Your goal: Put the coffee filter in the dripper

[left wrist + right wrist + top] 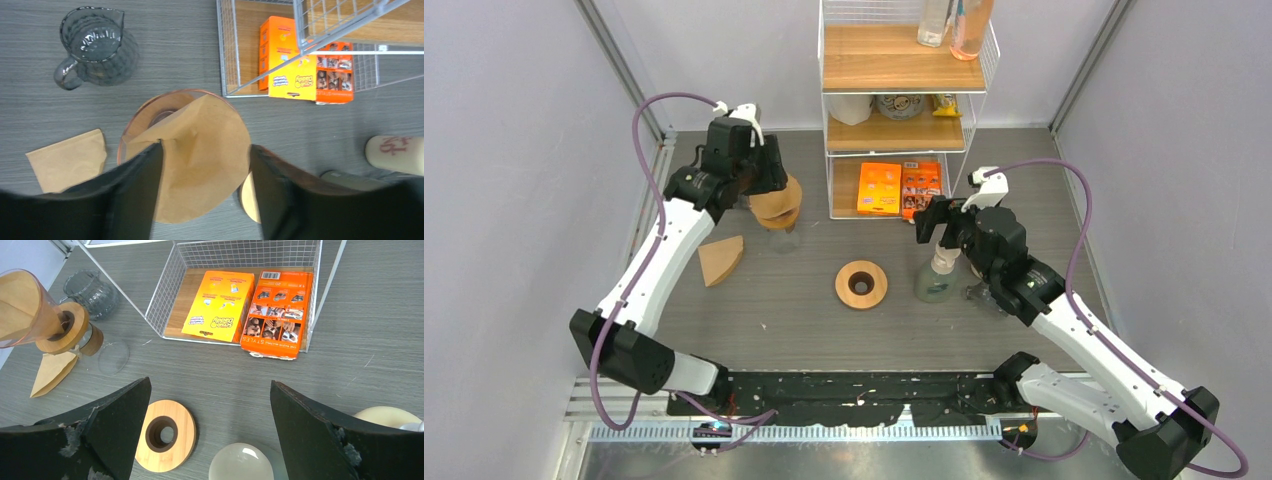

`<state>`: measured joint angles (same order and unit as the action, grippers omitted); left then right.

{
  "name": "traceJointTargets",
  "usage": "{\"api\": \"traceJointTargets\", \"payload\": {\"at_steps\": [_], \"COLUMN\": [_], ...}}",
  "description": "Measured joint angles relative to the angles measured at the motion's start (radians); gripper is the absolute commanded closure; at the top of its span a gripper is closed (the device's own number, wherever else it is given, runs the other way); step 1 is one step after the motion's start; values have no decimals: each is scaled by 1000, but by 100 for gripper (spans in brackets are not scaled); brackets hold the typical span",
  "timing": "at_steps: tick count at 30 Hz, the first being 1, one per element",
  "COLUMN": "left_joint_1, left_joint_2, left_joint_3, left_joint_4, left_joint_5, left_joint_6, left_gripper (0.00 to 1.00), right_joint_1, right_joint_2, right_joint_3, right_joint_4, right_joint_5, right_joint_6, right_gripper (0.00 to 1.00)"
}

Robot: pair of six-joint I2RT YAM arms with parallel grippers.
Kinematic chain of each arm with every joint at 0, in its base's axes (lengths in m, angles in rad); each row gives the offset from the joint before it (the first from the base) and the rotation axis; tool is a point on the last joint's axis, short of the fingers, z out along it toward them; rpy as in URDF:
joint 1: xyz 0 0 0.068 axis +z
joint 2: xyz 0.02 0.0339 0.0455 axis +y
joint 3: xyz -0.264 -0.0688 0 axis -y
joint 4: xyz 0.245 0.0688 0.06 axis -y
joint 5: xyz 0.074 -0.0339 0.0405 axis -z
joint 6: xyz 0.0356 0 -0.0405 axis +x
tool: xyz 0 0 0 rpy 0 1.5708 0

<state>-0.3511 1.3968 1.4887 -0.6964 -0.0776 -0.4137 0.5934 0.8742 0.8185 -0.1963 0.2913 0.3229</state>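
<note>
Left gripper [205, 149] is over the dripper [140, 117], jaws about half open. The brown coffee filter [200, 130] sits opened as a cone in the dripper mouth and leans toward one side of the rim, with its top edge poking above the glass. Both fingers [135, 195] flank the cone. The paper runs right up to their inner faces, but I can't tell whether they actually press it.

The dripper stands on its wooden collar [65, 327] at the back left of the table [1024, 200], next to the wire rack [904, 100]. A second filter [721, 260] lies flat on the table just beside it, and a glass pitcher [97, 50] is near.

Right gripper [210, 385] is well apart from all that, on the right. Its jaws are spread with nothing between them, and it hangs above a bottle [936, 275]. A wooden ring [861, 284] lies flat mid-table between the two arms. Orange boxes [250, 305] are on the rack's bottom level.
</note>
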Motion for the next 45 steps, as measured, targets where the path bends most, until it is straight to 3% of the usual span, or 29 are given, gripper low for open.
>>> {"api": "traceJointTargets", "payload": {"at_steps": [3,10,45], "left_joint_1": [0,0,0], "left_joint_2": [27,105,275], "left_joint_3": [20,42,62], "left_joint_4": [-21,-64,-137], "left_joint_5": [-13,-42,-60], "left_joint_6": [2,8,29], "left_gripper": [69,80,82], "right_joint_1": [0,0,-6], "right_joint_2": [8,15,45], "right_joint_3": [0,-1,-2], "right_joint_4": [0,0,0], "right_joint_5": [4,10,26], "right_joint_6": [-3,-3,-7], "right_gripper": [4,5,5]}}
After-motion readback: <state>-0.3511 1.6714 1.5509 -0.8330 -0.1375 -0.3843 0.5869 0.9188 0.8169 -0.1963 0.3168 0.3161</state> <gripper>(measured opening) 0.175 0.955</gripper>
